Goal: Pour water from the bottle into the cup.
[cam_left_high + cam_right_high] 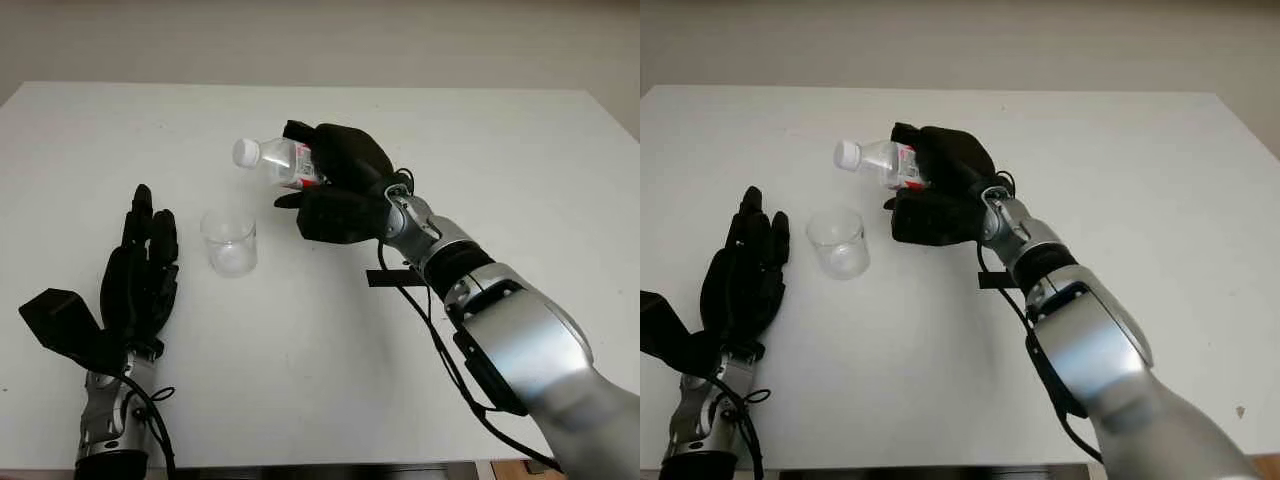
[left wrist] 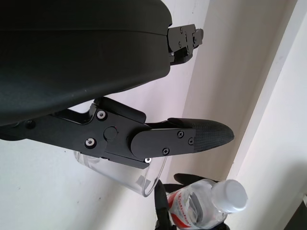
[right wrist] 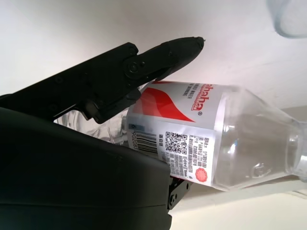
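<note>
Sideways, clear capped bottle in right hand; glass cup upright.

This looks like a lab or test room set up for robot trials. A plain white tabletop stands against a bare, pale wall, with no household furnishings or decoration around it.

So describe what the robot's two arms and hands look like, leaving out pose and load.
Both hands are matte black with jointed, screw-fastened segments and rounded fingertips. The right hand joins a ribbed silver wrist, a black band, then a bulky glossy silver forearm shell with a black panel; a thin black cable runs along it. The left hand sits on a slimmer silver wrist with looping black cables and a black block at its side.
</note>
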Controlling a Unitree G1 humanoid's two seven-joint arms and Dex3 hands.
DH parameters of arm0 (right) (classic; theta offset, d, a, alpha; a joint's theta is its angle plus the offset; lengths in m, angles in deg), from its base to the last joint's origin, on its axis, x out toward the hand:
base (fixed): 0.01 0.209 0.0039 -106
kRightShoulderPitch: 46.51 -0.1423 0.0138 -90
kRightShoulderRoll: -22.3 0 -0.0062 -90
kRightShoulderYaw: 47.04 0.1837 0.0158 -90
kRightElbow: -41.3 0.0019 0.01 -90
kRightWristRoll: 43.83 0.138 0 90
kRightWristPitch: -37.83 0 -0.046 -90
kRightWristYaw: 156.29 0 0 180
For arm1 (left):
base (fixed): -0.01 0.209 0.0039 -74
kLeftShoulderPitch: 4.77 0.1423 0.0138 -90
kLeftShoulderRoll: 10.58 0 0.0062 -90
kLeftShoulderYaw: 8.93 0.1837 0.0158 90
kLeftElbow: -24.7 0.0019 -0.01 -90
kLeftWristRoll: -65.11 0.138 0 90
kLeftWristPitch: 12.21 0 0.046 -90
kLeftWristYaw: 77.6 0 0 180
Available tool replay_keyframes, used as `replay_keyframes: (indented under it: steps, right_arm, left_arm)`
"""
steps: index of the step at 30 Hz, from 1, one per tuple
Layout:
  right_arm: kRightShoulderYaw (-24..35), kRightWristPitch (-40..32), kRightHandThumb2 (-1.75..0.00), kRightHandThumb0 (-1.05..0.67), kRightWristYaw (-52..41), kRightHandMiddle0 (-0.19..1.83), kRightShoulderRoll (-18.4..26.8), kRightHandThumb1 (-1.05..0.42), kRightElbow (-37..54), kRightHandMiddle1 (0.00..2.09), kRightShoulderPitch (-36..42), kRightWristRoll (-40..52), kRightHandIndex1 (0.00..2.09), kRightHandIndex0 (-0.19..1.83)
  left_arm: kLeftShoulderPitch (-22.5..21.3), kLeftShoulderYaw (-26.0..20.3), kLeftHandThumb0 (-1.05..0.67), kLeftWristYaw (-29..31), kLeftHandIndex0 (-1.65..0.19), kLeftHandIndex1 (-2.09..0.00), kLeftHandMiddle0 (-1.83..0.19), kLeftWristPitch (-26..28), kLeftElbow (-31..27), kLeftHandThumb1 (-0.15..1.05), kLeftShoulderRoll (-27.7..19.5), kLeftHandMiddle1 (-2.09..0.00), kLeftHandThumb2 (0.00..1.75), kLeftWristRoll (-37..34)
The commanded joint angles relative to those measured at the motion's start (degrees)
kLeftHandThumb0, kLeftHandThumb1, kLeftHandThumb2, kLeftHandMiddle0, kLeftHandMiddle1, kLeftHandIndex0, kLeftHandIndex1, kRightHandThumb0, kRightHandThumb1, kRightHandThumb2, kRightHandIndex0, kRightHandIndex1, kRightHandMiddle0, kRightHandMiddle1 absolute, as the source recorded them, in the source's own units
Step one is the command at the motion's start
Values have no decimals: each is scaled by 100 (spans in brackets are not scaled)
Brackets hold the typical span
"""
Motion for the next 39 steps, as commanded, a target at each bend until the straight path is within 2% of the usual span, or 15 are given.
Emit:
replay_keyframes:
  steps: [1,3,5,8,16,25,30,33,39]
  right_arm:
    - [-175,-77,-15,-42,245,87,97,-105,-36,209,-238,-182,209,119]
    - [-328,-167,-13,-41,467,87,106,-105,-51,209,-293,-355,209,121]
    - [-440,-235,-10,-37,686,70,103,-104,-56,209,-332,-474,209,125]
    - [-619,-381,-10,-38,829,63,94,-105,-77,209,-415,-639,209,126]
    - [-1146,-525,-15,-36,1529,74,147,-105,-93,209,-559,-1181,209,137]
    - [-1795,-768,-16,-42,2426,82,184,-105,-146,209,-740,-1858,209,133]
    - [-2174,-1021,-15,-46,2853,80,182,-105,-164,209,-823,-2235,209,129]
    - [-2462,-1207,-18,-44,3126,63,170,-105,-162,209,-899,-2541,209,129]
    - [-2679,-1263,-6,-43,3338,39,131,-102,-155,202,-988,-2721,209,121]
  left_arm:
    - [62,19,-72,-6,12,-6,12,-23,81,105,83,-6,41,21]
    - [63,19,-72,-3,12,-5,12,-40,91,105,88,-5,41,20]
    - [56,19,-72,-37,12,-6,12,-43,102,105,104,-6,41,34]
    - [25,26,-72,-9,12,-5,12,-86,178,105,115,-5,42,36]
    - [-11,54,-73,-27,13,-5,13,-175,263,105,144,-5,43,70]
    - [-22,45,-73,-43,12,-6,13,-230,320,105,222,-5,42,40]
    - [-11,54,-73,-75,12,-5,13,-216,297,105,237,-5,43,60]
    - [-10,57,-73,-78,13,-5,14,-231,303,105,240,-5,43,72]
    - [-19,47,-73,-62,13,-5,14,-209,312,105,255,-5,42,32]
